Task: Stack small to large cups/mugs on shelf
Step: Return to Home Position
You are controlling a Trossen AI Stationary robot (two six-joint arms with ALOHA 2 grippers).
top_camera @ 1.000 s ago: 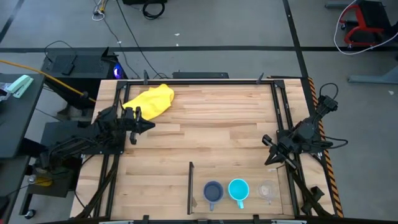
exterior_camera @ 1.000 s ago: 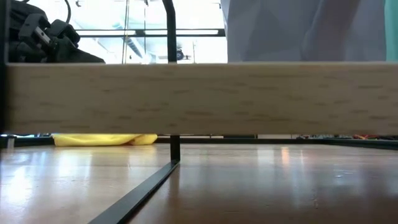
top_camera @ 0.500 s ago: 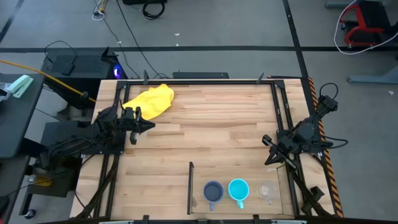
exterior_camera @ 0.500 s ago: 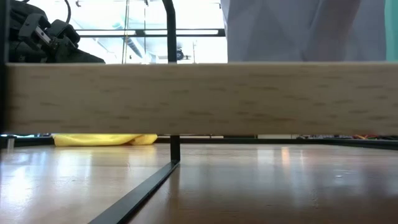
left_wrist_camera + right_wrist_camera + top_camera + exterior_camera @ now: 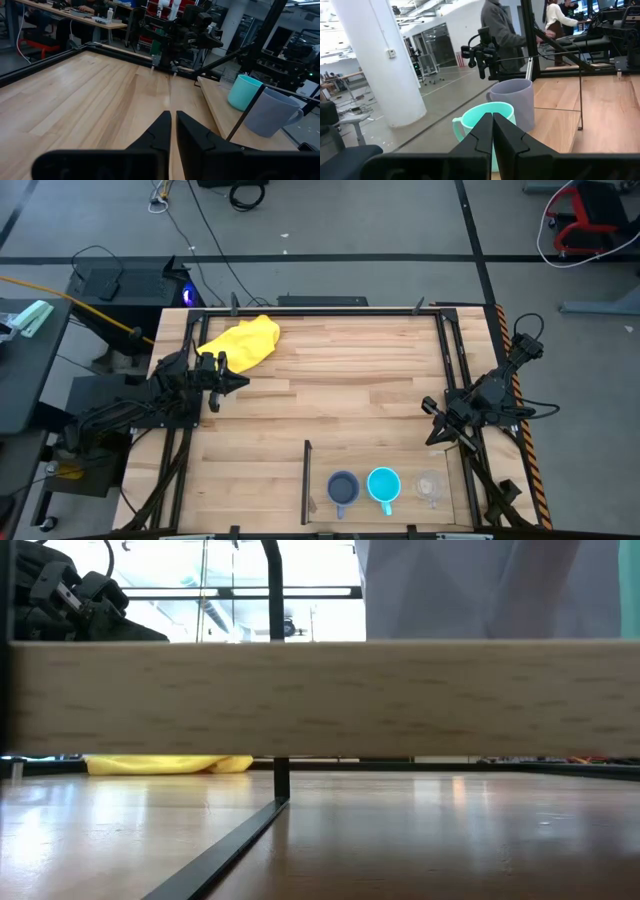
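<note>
Nothing moved: left hand point(image 5: 173, 121), right hand point(image 5: 492, 123) both pressed together, parked at opposite table point(image 5: 340, 380) edges.

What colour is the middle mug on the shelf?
The middle mug is bright cyan; the high view shows it best.

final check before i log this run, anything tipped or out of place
Nothing stands out. The grey-blue mug, cyan mug and clear cup stand upright in a row on the shelf; the yellow cloth lies apart.

A robotics lab in an open office hall: cables point(image 5: 205, 225) trail over the grey floor point(image 5: 350, 240); a white column point(image 5: 375, 65) stands by glass walls point(image 5: 437, 50); people point(image 5: 555, 20) work at desks point(image 5: 85, 17).
</note>
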